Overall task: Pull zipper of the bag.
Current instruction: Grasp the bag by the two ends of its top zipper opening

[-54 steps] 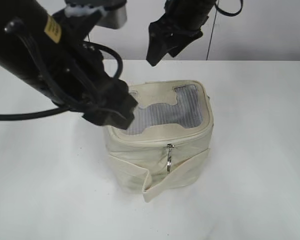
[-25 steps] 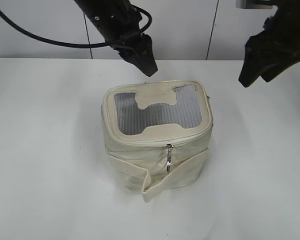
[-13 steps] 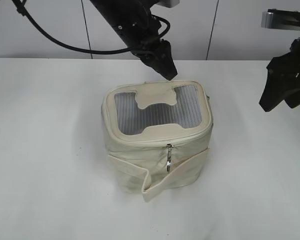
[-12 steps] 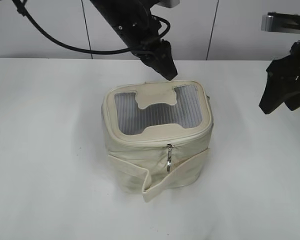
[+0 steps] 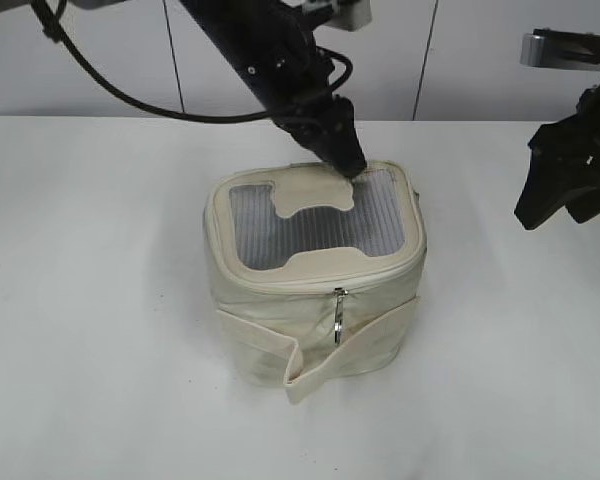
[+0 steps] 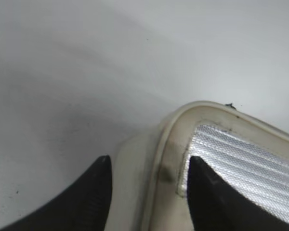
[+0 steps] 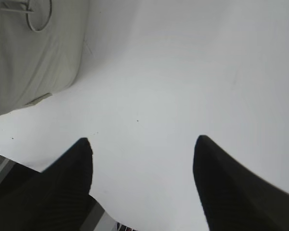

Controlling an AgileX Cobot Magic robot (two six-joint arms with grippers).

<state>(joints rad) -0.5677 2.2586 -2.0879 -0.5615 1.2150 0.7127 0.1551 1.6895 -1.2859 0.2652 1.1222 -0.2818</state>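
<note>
The small boxy cream-white fabric bag [image 5: 315,275] sits mid-desk [image 5: 90,330], its silver zipper pull [image 5: 338,318] hanging untouched in front. The left end effector [image 5: 348,165] has just dropped onto the back rim, fingers spread astride it, ready to steady it. The right end effector [image 5: 550,200], also spread, has withdrawn well aside.

Bright, soft shadows, blurry wrist views.

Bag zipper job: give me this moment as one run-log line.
left gripper: open, straddling back rim of bag | right gripper: open, over table, clear of bag | zipper pull: hanging at front, ungrasped
</note>
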